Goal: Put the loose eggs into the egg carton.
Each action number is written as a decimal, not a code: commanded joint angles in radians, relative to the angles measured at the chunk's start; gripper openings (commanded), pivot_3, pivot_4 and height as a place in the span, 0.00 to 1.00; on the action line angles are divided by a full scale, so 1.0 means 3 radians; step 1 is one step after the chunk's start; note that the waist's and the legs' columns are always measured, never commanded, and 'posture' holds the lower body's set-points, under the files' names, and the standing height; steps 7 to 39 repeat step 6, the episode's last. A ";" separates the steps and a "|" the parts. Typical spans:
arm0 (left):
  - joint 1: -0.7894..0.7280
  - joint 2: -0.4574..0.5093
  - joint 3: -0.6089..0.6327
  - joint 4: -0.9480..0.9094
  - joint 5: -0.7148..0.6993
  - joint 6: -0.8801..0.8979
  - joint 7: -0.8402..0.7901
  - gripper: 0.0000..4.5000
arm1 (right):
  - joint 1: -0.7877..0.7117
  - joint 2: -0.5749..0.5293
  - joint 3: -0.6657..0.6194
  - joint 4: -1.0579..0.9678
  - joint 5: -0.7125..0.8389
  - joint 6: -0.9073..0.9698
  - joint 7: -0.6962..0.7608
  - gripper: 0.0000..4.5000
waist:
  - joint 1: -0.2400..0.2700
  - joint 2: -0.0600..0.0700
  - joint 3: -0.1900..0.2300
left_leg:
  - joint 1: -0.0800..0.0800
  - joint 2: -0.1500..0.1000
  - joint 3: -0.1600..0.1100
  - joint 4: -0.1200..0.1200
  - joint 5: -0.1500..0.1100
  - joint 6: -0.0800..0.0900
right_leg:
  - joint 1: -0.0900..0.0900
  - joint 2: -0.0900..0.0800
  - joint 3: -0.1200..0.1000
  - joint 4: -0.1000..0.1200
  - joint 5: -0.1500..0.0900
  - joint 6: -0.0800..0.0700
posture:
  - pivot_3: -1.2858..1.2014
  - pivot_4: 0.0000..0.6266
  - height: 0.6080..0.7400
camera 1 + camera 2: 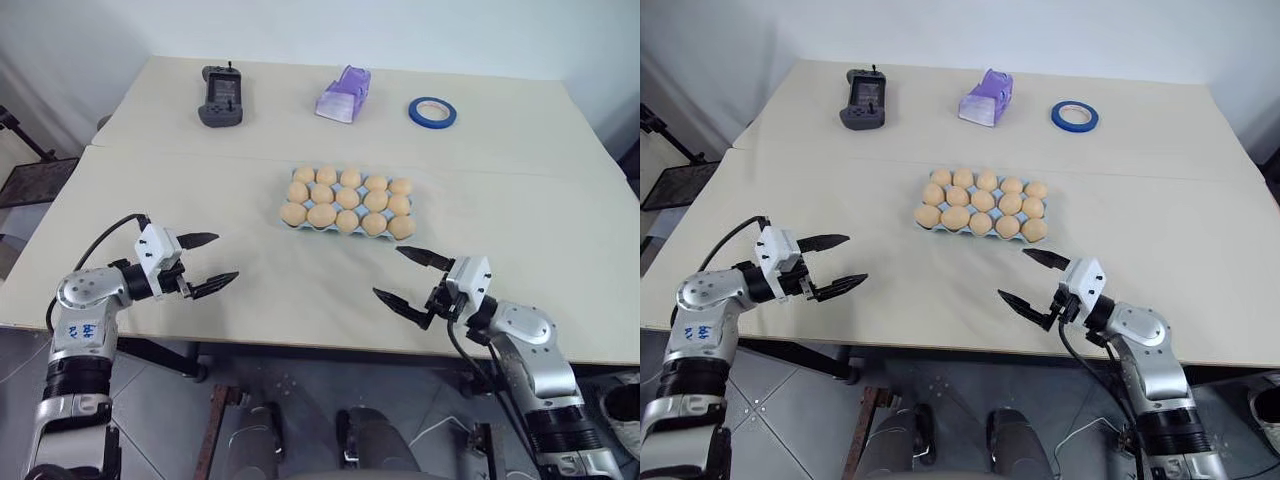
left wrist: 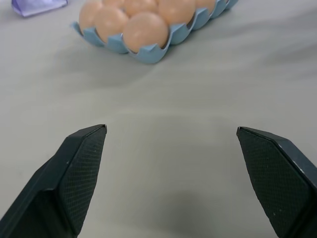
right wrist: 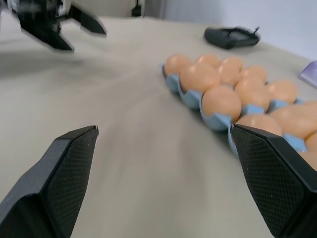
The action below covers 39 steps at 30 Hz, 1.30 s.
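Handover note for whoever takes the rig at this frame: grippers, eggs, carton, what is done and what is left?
Left gripper: open, empty, above the table, left of the egg carton.
Right gripper: open, empty, near the carton's front right corner.
Eggs: all fifteen cups look filled, three rows of five.
Done: no loose egg visible on the table.
Left: apparently nothing; just confirm that each egg sits properly.

Looks like a robot test room or lab, not a home. A plain pale surface (image 1: pixel 200 190) stands against bare white walls on a grey tiled floor. At its far edge lie a handheld controller (image 1: pixel 221 97) and blue tape roll (image 1: pixel 432 112).
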 commanded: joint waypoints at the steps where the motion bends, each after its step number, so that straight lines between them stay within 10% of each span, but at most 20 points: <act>1: 0.0218 0.0025 0.0088 -0.0413 -0.0126 0.0124 0.0151 1.00 | -0.0085 -0.0016 -0.0106 0.0134 0.0064 -0.0111 0.0103 1.00 | -0.0005 0.0000 0.0000 | 0.0001 0.0000 0.0000 -0.0001 0.0000 0.0000 | 0.0001 0.0000 0.0000 0.0000 0.0000 0.0000 | 0.52 0.24 1.00; 39: 0.0477 -0.0010 0.0116 -0.0674 -0.0120 0.0194 0.0395 1.00 | -0.0231 0.0005 -0.0146 0.0343 0.0069 -0.0175 0.0143 1.00 | -0.0024 0.0001 0.0000 | 0.0001 0.0000 0.0000 -0.0006 0.0000 0.0000 | -0.0003 0.0001 0.0001 -0.0001 -0.0002 -0.0003 | 0.52 0.24 1.00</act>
